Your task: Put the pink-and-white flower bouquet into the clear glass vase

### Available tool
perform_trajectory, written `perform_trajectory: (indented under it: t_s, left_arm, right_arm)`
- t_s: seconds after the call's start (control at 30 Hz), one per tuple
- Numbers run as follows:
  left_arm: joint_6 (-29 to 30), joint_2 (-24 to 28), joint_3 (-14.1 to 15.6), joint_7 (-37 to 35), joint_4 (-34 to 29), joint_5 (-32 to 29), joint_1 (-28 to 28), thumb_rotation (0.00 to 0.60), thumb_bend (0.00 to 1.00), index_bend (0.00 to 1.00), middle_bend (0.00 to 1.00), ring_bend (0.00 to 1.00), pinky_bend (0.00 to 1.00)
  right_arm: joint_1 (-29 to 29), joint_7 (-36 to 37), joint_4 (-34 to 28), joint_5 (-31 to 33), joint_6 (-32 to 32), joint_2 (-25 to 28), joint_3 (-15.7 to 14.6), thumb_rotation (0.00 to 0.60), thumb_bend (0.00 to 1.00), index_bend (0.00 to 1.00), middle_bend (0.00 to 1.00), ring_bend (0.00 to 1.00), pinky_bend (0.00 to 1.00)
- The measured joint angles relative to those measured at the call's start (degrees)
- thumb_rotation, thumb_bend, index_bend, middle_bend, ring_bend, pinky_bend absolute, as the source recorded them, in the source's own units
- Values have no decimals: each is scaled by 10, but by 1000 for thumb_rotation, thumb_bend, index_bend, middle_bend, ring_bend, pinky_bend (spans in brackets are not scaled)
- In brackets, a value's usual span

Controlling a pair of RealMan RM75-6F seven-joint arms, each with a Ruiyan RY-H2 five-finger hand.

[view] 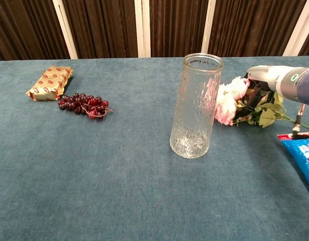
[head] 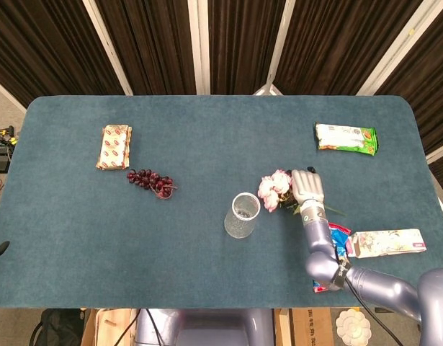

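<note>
So there's one clear glass vase (head: 241, 215) standing upright around the middle of the teal table (head: 207, 137), mouth open, nothing in it. One pink-and-white flower bouquet (head: 274, 191) sits just to the right of it, blooms pointing toward the vase, green leaves and stems trailing off to the right. In the chest view the bouquet (view: 229, 103) looks like it's right next to the vase (view: 195, 106), but from the head view there's a small gap between them.

The hand at the bouquet is the right hand (head: 306, 189). It's lying over the stem end of the bouquet with its fingers (view: 255, 95) curled down into the leaves, so it looks like it's gripping the stems. The flowers are still resting on the cloth. Only a dark fingertip of the left hand is visible, at the left edge of the head view.

Other stuff, one of each: a bunch of dark red grapes (head: 150, 181) on the left, a tan snack packet (head: 114, 146) just beyond it, a green-and-white packet (head: 345, 138) at far right, a white carton (head: 387, 242) near the right edge, and a blue bag (view: 304, 155) under the right arm.
</note>
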Motion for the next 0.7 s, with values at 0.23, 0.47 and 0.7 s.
perform_trajectory:
  t_s: [0.23, 0.47, 0.7]
  left_arm:
    - [0, -1, -1, 0, 0, 0, -1, 600, 188, 102, 0, 0, 0]
    - [0, -3, -2, 3, -1, -4, -1, 600, 188, 103, 0, 0, 0]
    - [1, -6, -2, 6, -2, -4, -1, 600, 188, 103, 0, 0, 0]
  right_arm:
    - [-16, 75, -10, -73, -9, 24, 16, 600, 304, 503, 483, 556, 121]
    - [-30, 151, -30, -109, -36, 81, 51, 600, 303, 505, 483, 556, 121]
    - [-50, 285, -81, -147, -54, 144, 136, 600, 305, 540, 486, 556, 110]
